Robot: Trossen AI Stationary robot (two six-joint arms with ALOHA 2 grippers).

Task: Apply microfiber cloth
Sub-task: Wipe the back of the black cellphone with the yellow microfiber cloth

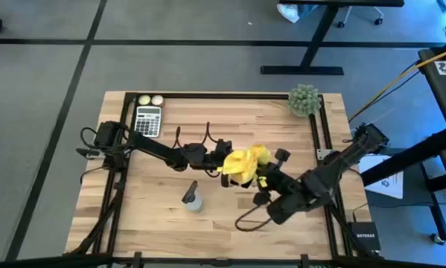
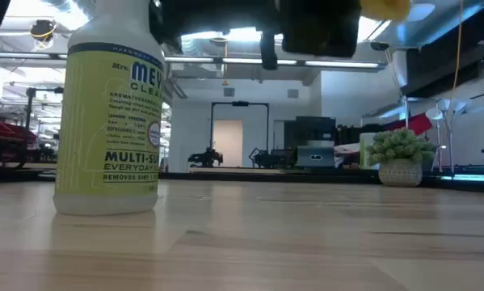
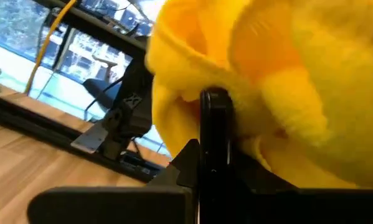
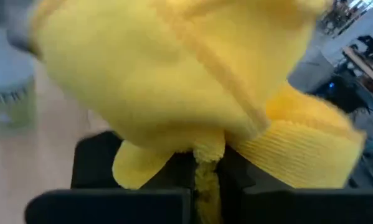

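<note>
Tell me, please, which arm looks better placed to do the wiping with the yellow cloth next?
Probably the right. Its gripper is shut on the microfiber cloth, whose fabric runs down between its fingers. The left gripper grips a thin dark edge, likely the phone, so it seems the holder.

Bright yellow microfiber cloth, bunched and crumpled, aloft above the table's middle.

Grey concrete floor around a wooden table; black desk leg beyond; bright ceiling lights.
</note>
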